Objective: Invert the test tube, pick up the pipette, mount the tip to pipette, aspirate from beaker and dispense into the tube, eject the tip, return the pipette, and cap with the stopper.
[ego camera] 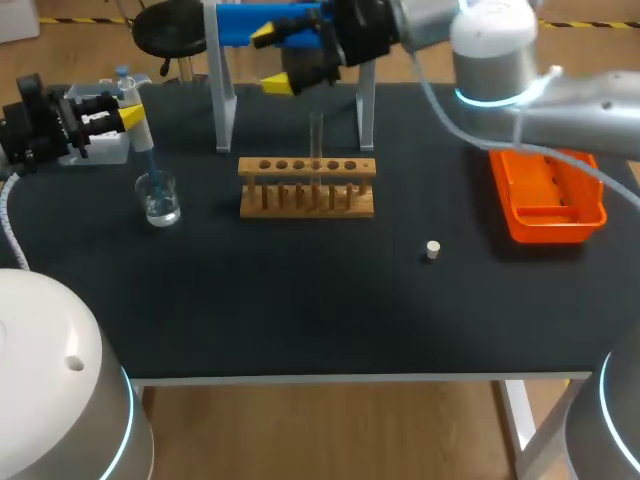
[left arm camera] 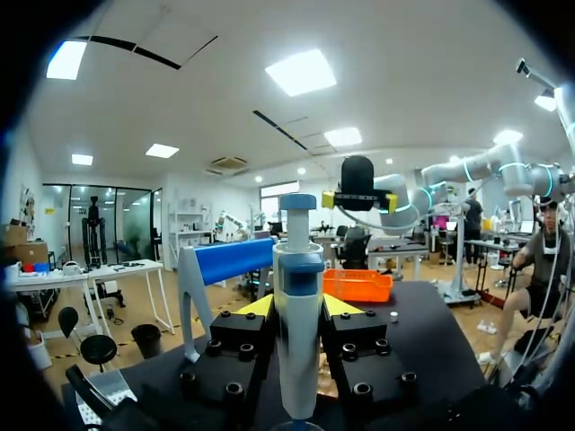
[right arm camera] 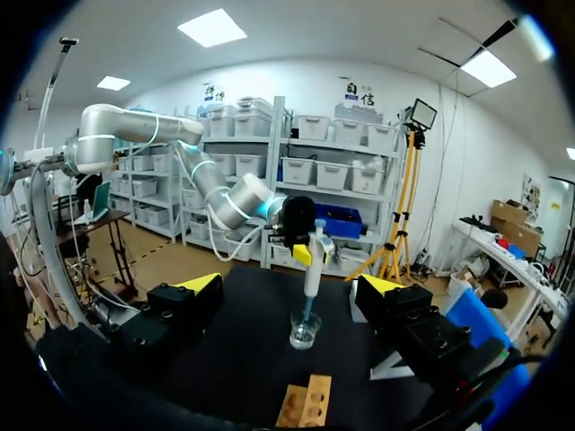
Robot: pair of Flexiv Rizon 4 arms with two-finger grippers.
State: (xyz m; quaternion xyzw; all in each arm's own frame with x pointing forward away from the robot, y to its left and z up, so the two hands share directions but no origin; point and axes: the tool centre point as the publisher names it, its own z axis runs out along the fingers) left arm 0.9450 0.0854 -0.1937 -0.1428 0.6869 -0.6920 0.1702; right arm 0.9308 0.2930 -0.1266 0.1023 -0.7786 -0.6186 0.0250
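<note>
My left gripper [ego camera: 128, 108] is shut on the blue and white pipette [ego camera: 143, 140] at the table's far left. The pipette's tip dips into the glass beaker [ego camera: 159, 197]. In the left wrist view the pipette [left arm camera: 298, 296] stands between my own gripper's [left arm camera: 296, 310] fingers. My right gripper [ego camera: 272, 60] hangs open and empty above and behind the wooden rack [ego camera: 307, 186], where the clear test tube [ego camera: 316, 135] stands upright. Through the right wrist view, past my gripper [right arm camera: 292, 285], I see the beaker [right arm camera: 305, 330] and pipette [right arm camera: 313, 260]. The small white stopper [ego camera: 432, 249] lies right of centre.
An orange tray [ego camera: 545, 195] sits at the right side of the table. The blue pipette stand [ego camera: 290, 25] on grey legs rises behind the rack, close to my right gripper. A white holder block [ego camera: 100, 150] lies beside the beaker at the far left.
</note>
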